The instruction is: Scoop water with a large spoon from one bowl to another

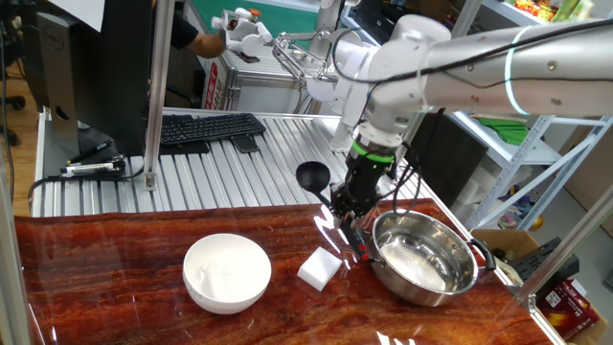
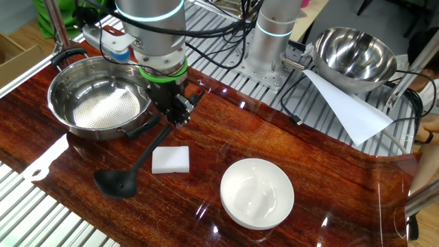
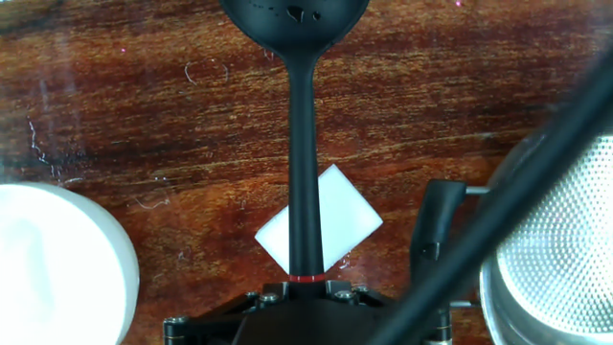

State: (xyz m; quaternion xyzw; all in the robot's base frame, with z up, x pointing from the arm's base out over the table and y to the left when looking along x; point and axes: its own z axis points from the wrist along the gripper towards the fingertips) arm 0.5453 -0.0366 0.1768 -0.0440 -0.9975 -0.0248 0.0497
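Observation:
My gripper (image 1: 352, 222) (image 2: 180, 118) (image 3: 305, 287) is shut on the end of the large spoon's handle, at its red mark. The large spoon (image 1: 312, 175) (image 2: 115, 182) (image 3: 305, 144) is a black ladle. It juts out level from the jaws over the table, cup away from the hand. The steel bowl (image 1: 426, 259) (image 2: 96, 99) (image 3: 556, 259) stands right beside the gripper. The white bowl (image 1: 227, 273) (image 2: 257, 192) (image 3: 57, 264) sits apart on the other side. I cannot make out water in either bowl or in the cup.
A white rectangular block (image 1: 319, 268) (image 2: 170, 160) (image 3: 345, 216) lies on the wood under the handle, between the bowls. A second steel bowl (image 2: 357, 55) and a white paper sheet (image 2: 350, 110) sit at the back. A keyboard (image 1: 206, 127) lies on the metal slats.

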